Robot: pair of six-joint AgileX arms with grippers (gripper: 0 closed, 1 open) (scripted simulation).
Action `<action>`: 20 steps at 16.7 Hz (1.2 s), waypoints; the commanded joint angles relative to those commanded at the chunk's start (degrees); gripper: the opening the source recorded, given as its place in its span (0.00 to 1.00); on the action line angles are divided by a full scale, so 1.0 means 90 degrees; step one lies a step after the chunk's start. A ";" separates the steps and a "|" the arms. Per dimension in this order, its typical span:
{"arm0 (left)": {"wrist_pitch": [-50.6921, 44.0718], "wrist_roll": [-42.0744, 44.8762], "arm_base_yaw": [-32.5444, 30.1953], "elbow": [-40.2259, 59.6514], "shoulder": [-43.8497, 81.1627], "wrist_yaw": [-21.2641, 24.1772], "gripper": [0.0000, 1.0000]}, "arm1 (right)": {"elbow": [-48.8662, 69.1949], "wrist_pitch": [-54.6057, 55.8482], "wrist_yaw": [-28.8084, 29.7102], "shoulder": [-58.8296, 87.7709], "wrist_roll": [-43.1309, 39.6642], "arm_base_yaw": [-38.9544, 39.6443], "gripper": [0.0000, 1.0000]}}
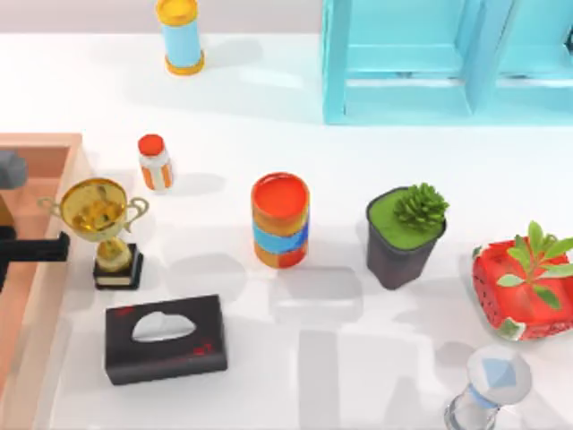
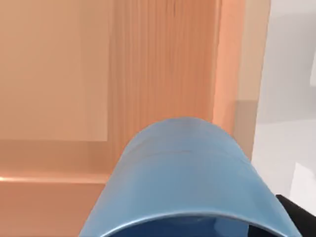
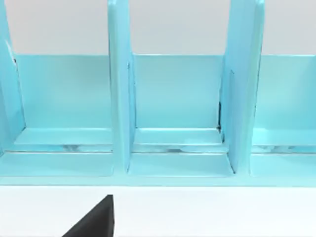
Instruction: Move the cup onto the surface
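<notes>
Left wrist view looks down on the blue cup [image 2: 182, 182], its rim close under the camera, with the tan wooden tray [image 2: 98, 98] beneath it and a strip of the white surface [image 2: 286, 148] beyond the tray's wall. Whether the left arm's fingers are clenched on the cup or released I cannot tell; a dark edge sits just beside the cup's rim.

From the top view, the tray [image 1: 36, 143] lies at the left edge of the surface [image 1: 358, 358], and dark parts of the left arm [image 1: 31, 249] reach over it. Just right of the tray stands a gold trophy [image 1: 98, 219], with a black tissue box [image 1: 166, 339] nearer and an orange-capped bottle [image 1: 154, 161] farther. A striped canister [image 1: 280, 219] stands mid-table, a potted succulent [image 1: 405, 235] to its right. A turquoise shelf unit [image 1: 430, 63] is at the far right.

Right wrist view faces the shelf unit's [image 3: 173, 98] compartments.
</notes>
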 joint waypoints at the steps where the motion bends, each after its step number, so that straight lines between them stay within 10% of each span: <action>1: -0.0112 -0.0061 -0.0115 0.0011 -0.0007 0.0038 0.00 | 0.0000 0.0000 0.0000 0.0000 0.0000 0.0000 1.00; 10: -0.0285 -0.0506 -0.0553 0.0363 0.0387 0.0055 0.00 | 0.0000 0.0000 0.0000 0.0000 0.0000 0.0000 1.00; 20: -0.0712 -0.4430 -0.4516 0.3236 0.2976 -0.0052 0.00 | 0.0000 0.0000 0.0000 0.0000 0.0000 0.0000 1.00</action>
